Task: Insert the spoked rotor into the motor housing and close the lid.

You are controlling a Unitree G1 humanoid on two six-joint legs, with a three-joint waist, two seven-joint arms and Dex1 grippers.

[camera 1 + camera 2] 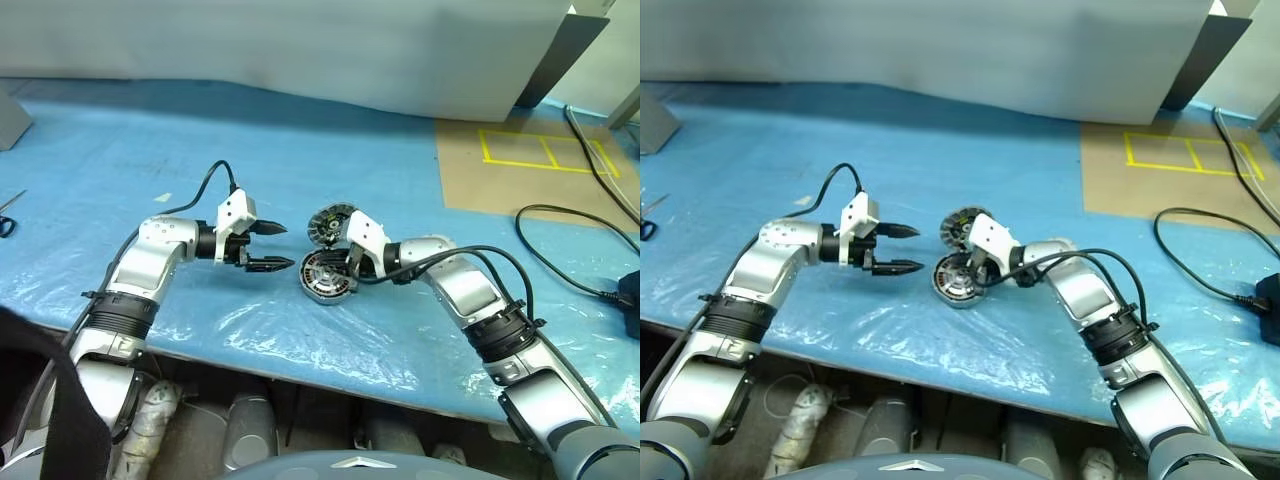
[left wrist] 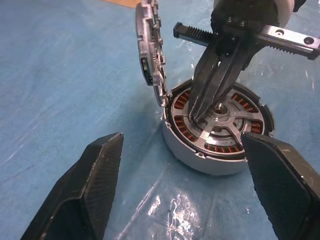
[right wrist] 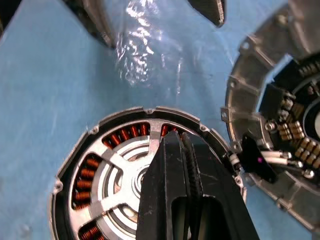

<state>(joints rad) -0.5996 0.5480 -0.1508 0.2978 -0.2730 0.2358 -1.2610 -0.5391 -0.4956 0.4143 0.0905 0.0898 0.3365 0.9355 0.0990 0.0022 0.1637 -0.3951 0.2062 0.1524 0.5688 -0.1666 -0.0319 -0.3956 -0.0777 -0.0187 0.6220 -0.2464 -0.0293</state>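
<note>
Nearest, the left hand point(image 1: 270, 247) hangs over the blue-covered worktop point(image 1: 300, 150) with its two black fingers point(image 2: 85, 195) spread wide and nothing between them, pointing across toward the motor from about its nine o'clock; it seems parked there ready to steady the housing or take the lid when needed. Just beyond its tips sits the motor housing point(image 2: 215, 145), a round shallow cup resting flat on the plastic sheet, its ring of copper-orange windings showing between the arms of the spoked rotor point(image 3: 117, 180), which already lies inside the cup, apparently seated around the hub. The right hand point(image 2: 200, 107) comes in from the housing's three o'clock with its fingers pinched together, tips pressing down on the rotor near the centre, probably to push it fully home or to check that it sits level. At the housing's far edge, toward eleven o'clock, the lid point(image 2: 150, 50) stands nearly upright on its rim, joined to the housing by short wires, its inner face with circuit parts turned toward the cup. Standing open like that it leaves the cup's mouth free; closing it is the step left.
</note>
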